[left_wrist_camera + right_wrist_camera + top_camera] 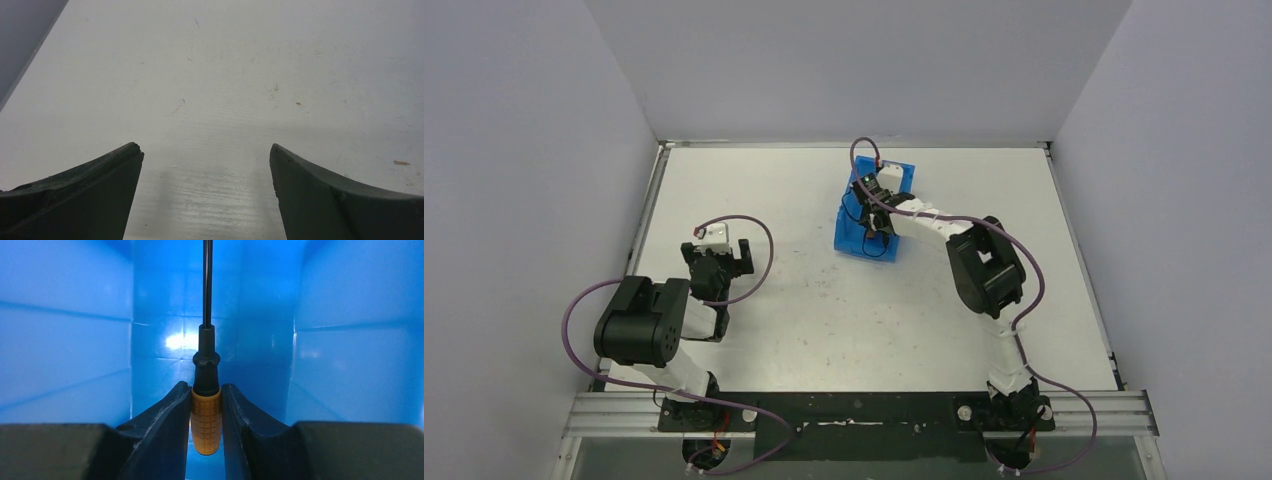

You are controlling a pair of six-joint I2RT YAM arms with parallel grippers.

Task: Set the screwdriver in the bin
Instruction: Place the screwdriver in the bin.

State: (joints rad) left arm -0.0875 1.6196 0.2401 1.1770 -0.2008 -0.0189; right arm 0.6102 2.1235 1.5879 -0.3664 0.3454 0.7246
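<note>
The blue bin (851, 232) stands at the middle back of the table, and my right gripper (876, 215) reaches down into it. In the right wrist view blue bin walls (65, 340) surround the gripper (206, 390), which is shut on the screwdriver (205, 415). Its orange gridded handle sits between the two fingers, and the thin black shaft points away toward the bin's far wall. My left gripper (721, 260) hovers over bare table at the left, far from the bin. It stands open (206, 150) with nothing between its fingers.
White walls enclose the table on the left, back and right. A metal rail with both arm bases runs along the near edge (864, 410). Purple cables loop around both arms.
</note>
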